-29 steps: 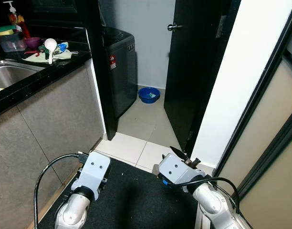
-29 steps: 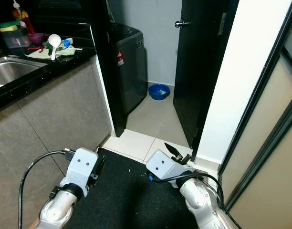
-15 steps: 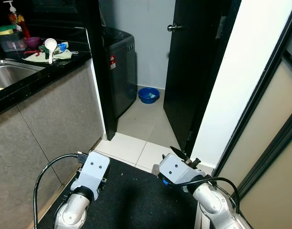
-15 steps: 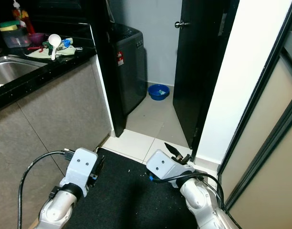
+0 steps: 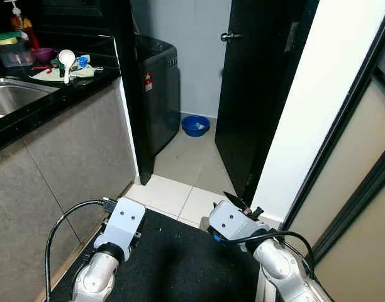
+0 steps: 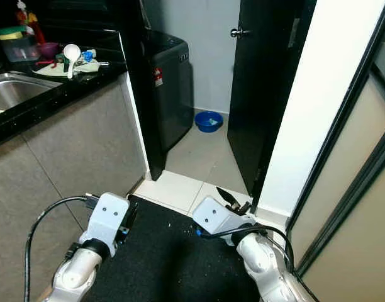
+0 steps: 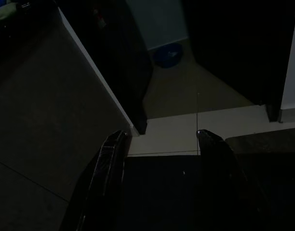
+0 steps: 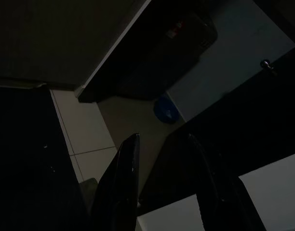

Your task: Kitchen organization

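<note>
A black kitchen counter (image 5: 66, 93) runs along my left with a steel sink (image 5: 10, 97) set in it. At its far end lie a white spoon (image 5: 66, 60) on a pale cloth (image 5: 79, 73), a purple bowl (image 5: 43, 55) and a clear container with a green lid (image 5: 14, 54). Both arms are held high over a black mat, at about counter height. My left gripper (image 7: 159, 139) is open with only floor between its fingers. My right gripper (image 8: 162, 142) is open too and holds nothing.
A dark washing machine (image 5: 160, 94) stands past the counter's end. A blue bowl (image 5: 195, 124) sits on the tiled floor beside it. A black door (image 5: 249, 94) stands ajar ahead, with a white wall (image 5: 318, 107) on the right. The black mat (image 5: 180, 264) lies underfoot.
</note>
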Motion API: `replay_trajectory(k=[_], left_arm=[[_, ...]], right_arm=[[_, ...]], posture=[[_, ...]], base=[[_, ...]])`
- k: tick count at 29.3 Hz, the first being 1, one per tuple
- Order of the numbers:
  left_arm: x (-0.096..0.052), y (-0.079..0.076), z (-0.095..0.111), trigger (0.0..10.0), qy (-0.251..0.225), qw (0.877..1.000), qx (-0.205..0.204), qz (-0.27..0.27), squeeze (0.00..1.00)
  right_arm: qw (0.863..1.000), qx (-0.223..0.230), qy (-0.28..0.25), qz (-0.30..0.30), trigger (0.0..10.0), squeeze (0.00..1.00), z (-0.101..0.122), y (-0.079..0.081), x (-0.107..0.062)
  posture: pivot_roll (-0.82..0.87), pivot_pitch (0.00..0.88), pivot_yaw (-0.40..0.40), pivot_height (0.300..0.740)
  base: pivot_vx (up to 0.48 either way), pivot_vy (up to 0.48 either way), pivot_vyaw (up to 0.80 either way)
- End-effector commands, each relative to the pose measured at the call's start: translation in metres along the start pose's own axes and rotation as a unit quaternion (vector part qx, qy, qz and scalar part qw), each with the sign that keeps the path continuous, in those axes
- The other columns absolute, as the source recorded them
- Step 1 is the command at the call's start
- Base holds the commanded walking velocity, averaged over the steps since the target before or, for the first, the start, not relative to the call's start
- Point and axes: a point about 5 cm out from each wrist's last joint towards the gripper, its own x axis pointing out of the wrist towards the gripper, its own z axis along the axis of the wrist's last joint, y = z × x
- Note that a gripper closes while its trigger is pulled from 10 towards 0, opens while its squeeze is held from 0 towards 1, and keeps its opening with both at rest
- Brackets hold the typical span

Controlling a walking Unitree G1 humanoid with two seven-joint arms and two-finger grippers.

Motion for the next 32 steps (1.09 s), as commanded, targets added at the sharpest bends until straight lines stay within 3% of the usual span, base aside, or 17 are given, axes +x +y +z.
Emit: replay_trajectory(k=[1,32], left_arm=[[-0.0019,0.0029,-0.0047,10.0,0.008,1.0,0.004,0.005,0.0],[-0.0041,0.0044,-0.0043,10.0,0.011,1.0,0.007,0.006,0.0]], right_arm=[[1.0,0.004,-0.002,-0.002,10.0,0.0,0.0001,-0.0009,0.0003],[1.0,0.011,0.0,-0.003,10.0,0.0,0.0011,-0.0005,-0.0007]], posture=[[-0.06,0.0,0.003,0.74],[-0.07,0.0,0.002,0.74]], base=[[0.0,0.0,0.0],[0.0,0.0,0.0]])
